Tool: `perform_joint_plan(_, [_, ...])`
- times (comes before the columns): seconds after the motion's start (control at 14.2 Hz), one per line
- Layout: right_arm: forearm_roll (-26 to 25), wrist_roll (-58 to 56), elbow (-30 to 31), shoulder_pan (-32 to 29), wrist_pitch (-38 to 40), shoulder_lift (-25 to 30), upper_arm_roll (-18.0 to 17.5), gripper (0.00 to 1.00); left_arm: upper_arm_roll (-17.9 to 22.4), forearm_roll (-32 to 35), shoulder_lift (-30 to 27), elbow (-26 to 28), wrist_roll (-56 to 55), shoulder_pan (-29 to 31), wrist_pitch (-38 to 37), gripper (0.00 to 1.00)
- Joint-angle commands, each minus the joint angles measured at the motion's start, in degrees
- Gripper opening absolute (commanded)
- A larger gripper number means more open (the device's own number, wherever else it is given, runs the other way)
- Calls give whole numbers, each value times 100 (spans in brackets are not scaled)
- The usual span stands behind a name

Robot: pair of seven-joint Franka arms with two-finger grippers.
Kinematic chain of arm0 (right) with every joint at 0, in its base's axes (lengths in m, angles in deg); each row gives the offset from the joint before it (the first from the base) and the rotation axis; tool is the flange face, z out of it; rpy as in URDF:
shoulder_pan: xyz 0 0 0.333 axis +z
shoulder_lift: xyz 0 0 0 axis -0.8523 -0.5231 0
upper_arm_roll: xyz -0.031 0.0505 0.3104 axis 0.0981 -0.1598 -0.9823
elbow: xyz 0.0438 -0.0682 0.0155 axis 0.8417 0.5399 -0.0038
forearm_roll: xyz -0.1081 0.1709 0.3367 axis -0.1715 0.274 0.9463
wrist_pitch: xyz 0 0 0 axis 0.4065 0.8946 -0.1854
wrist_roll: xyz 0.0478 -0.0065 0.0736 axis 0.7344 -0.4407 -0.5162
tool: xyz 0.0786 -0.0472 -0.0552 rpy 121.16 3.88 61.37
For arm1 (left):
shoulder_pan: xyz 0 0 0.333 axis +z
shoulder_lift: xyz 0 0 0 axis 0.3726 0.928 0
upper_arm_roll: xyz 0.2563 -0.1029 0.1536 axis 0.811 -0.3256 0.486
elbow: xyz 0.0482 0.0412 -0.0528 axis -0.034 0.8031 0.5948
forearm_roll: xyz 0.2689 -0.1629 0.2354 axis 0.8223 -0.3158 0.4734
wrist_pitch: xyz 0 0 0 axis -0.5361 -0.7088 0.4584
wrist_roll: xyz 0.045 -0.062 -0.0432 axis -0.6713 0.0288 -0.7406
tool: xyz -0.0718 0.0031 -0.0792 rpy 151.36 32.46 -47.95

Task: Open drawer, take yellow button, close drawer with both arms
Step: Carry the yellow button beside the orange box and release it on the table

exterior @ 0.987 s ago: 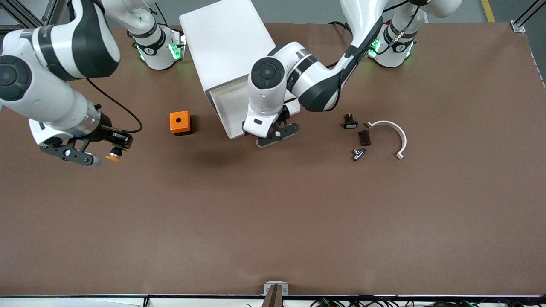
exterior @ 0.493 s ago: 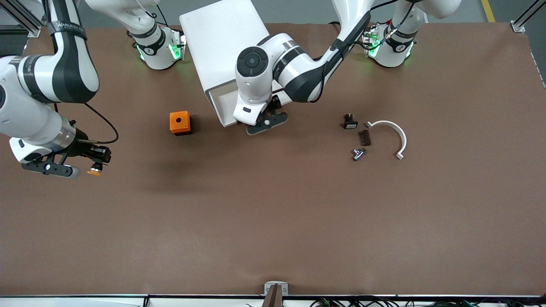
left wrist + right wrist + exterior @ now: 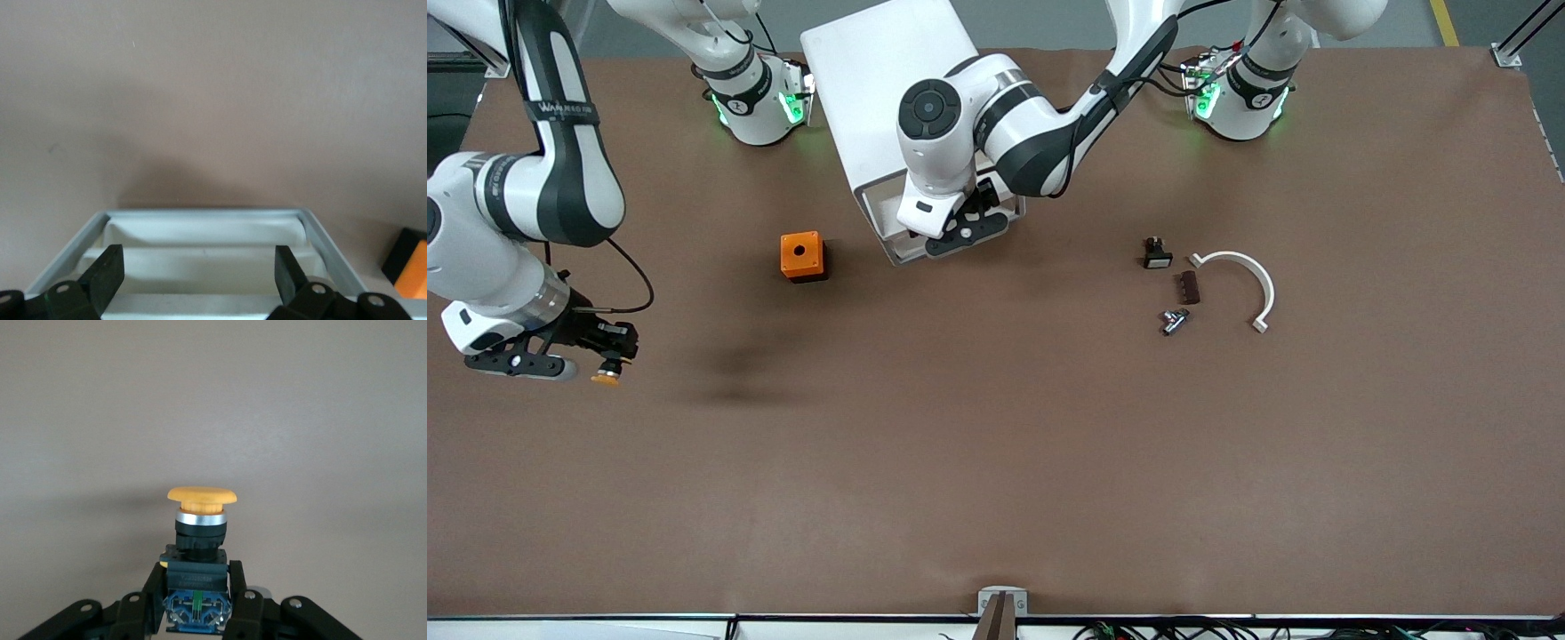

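In right claw [image 3: 197, 600]: one button [image 3: 200, 520]

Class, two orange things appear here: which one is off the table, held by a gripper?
The button, shut in the right gripper above the table. The orange box sits on the table beside the cabinet.

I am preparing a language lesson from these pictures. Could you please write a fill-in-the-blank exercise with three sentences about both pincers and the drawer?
1. The right pincer is shut on the ____, whose cap is orange.
2. The left pincer is ____ and holds nothing, at the top drawer of the white cabinet.
3. The orange box on the table has a round ____ in its top.

Missing words: button; open; hole
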Motion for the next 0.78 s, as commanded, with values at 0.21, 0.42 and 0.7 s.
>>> perform_joint_plan(0.21, [-90, -369, 33, -471, -900, -718, -120, 0, -114, -638, -103, 208, -86, -43, 21, 99])
perform_joint_plan(0.42, [-72, -553, 42, -595, -1410, -1079, -129, 0, -123, -954, -76, 208, -95, -52, 21, 99])
perform_joint_plan(0.7, [-20, -588, 42, -648, -1912, -1457, -147, 0, -123, -1420, 12, 234, -104, -43, 21, 99])
